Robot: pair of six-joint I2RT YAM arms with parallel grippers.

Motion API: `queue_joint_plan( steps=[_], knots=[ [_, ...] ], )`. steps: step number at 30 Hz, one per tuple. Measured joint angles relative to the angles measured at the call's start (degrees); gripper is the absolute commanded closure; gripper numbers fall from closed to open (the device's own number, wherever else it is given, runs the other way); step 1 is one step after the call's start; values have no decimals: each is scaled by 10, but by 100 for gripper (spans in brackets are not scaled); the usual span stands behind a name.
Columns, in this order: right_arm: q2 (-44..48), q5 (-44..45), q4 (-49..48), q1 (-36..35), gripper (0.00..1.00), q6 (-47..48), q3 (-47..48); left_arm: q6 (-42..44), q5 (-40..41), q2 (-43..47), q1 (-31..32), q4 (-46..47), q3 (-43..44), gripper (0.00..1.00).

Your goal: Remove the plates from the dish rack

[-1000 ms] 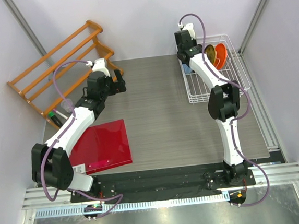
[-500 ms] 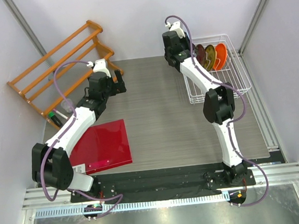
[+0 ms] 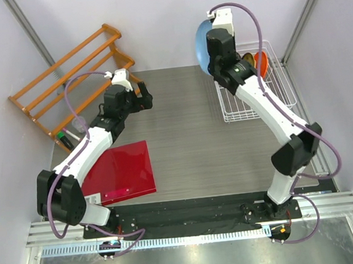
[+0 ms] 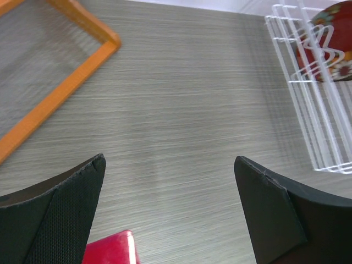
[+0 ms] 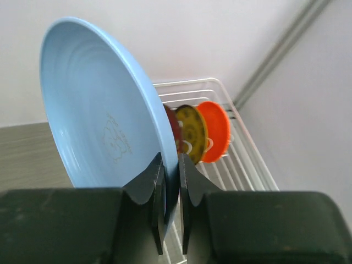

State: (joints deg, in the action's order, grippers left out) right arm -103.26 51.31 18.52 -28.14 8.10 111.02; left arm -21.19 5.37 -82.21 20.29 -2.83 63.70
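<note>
The light blue plate is gripped by its lower rim, pinched tight between the two fingers of the right end effector, and is held upright on edge, up in the air. From above, this plate is seen just left of the dish rack, clear of its white wires, with the right arm stretched out towards the far side of the surface. Three plates are seen inside the rack, stood on edge one behind the other among the thin dividers: the dark red floral plate, largely hidden behind the blue one in the right wrist view, then the yellow patterned plate, then the plain orange plate farthest along. On the other side, the left end effector is spread wide with nothing between its fingers, and is held over bare grey surface. A rail of the orange wooden rack is caught at its left, and a corner of the flat red board shows just below it. The board itself is laid flat near the left arm's base, well apart from the dish rack
</note>
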Motion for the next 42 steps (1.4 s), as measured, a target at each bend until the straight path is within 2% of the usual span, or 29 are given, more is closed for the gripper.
queue_joint_plan(
  steps=[6,15,20,27,30,31,33,34,39,40,42],
  knots=[
    [87,-133,35,-10,99,-100,-96,-32,-59,13,0,65,-35,0],
    [101,-353,42,-9,99,-219,-257,-96,-126,19,0,172,-95,0],
    [121,-441,11,-9,99,-272,-314,-125,-144,19,0,210,-111,2],
    [148,-508,-50,-9,99,-323,-353,-147,-139,7,0,238,-139,3],
    [155,-523,-70,-9,99,-338,-370,-151,-134,2,0,243,-150,12],
    [157,-527,-73,-9,99,-342,-375,-154,-133,0,0,245,-151,21],
    [159,-530,-78,-9,99,-348,-382,-161,-133,-5,0,249,-153,26],
    [159,-532,-80,-9,99,-352,-386,-164,-133,-7,0,252,-153,37],
    [166,-531,-83,-9,99,-358,-398,-176,-129,-9,0,267,-161,70],
    [167,-531,-84,-9,99,-359,-398,-178,-129,-9,0,267,-163,84],
    [167,-527,-85,-9,99,-358,-399,-180,-128,-11,0,269,-164,99]
  ],
)
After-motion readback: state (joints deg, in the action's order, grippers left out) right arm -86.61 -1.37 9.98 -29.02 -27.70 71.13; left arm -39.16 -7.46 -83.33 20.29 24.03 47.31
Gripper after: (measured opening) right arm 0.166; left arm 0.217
